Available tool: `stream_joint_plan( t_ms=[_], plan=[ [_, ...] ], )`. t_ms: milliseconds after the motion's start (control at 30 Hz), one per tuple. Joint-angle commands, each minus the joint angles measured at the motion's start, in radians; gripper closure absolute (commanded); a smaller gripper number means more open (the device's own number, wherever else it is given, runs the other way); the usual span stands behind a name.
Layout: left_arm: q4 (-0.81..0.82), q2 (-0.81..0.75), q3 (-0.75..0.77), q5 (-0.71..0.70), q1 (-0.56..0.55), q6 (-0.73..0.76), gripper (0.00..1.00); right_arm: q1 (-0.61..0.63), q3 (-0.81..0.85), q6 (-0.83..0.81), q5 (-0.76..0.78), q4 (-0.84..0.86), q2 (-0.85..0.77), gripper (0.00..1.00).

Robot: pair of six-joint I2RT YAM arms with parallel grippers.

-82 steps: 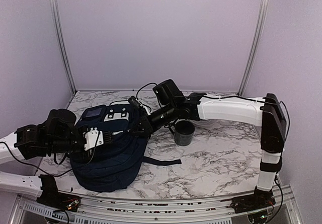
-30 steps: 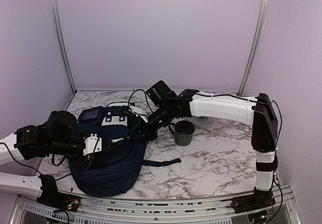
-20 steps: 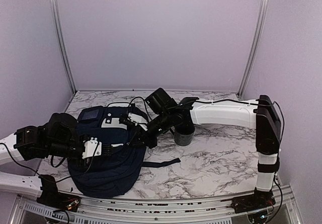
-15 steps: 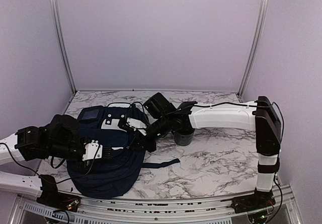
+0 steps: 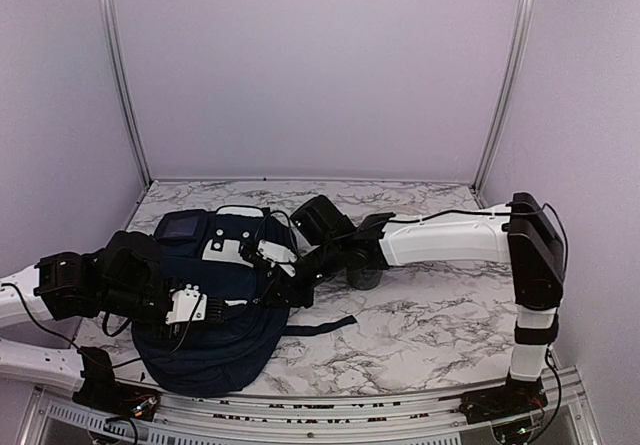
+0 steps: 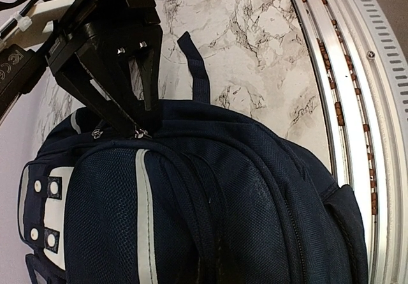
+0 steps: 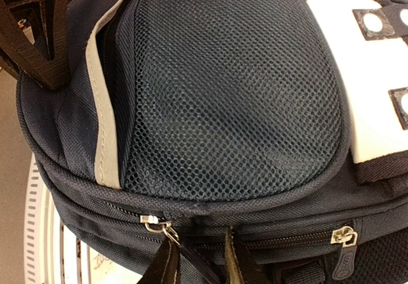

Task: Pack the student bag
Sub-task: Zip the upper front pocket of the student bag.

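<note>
The student bag (image 5: 215,350), navy with white stripes and dotted white patches, lies at the left of the marble table. My left gripper (image 5: 195,305) is shut on its near side; in the left wrist view the bag's fabric (image 6: 255,194) hides the fingers. My right gripper (image 5: 272,275) rests on the bag's right edge, jaws slightly apart. In the right wrist view its fingertips (image 7: 162,265) straddle the pull tab of a zipper on the bag (image 7: 229,92), and the metal zipper pull (image 7: 153,221) sits beside the left finger. The left wrist view shows the right gripper (image 6: 143,119) just above that pull (image 6: 140,133).
A dark mug (image 5: 368,275) stands behind the right forearm, mostly hidden. A black strap (image 5: 322,322) trails from the bag onto the table. A second zipper pull (image 7: 344,236) sits further right. The metal rail (image 6: 357,105) runs along the near edge.
The right gripper has slid down and towards the near edge along the bag's rim, and its jaws have parted from shut. The left gripper has kept its hold, and the bag has shifted slightly.
</note>
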Motion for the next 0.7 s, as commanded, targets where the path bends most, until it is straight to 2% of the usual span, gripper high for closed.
stream_joint_plan(
  t_ms=[0, 100, 267, 333, 467, 667],
  plan=[
    [-0.089, -0.040, -0.004, 0.172, -0.032, 0.006, 1.00, -0.053, -0.035, 0.025, 0.167, -0.032, -0.005, 0.73],
    [-0.087, -0.044, -0.002, 0.167, -0.033, 0.008, 1.00, -0.055, -0.049, 0.026, 0.166, -0.030, -0.007, 0.71],
    [-0.088, -0.044, -0.005, 0.165, -0.033, 0.010, 1.00, -0.054, -0.053, 0.028, 0.151, -0.027, -0.019, 0.82],
    [-0.088, -0.048, -0.007, 0.162, -0.033, 0.009, 1.00, -0.053, -0.060, 0.021, 0.143, -0.023, -0.030, 0.77],
    [-0.087, -0.051, -0.008, 0.143, -0.034, 0.008, 1.00, -0.054, -0.089, 0.018, 0.128, 0.002, -0.071, 0.75],
    [-0.071, -0.088, -0.006, 0.129, -0.033, 0.004, 1.00, -0.052, -0.168, 0.035, -0.022, 0.133, -0.166, 0.68]
  ],
)
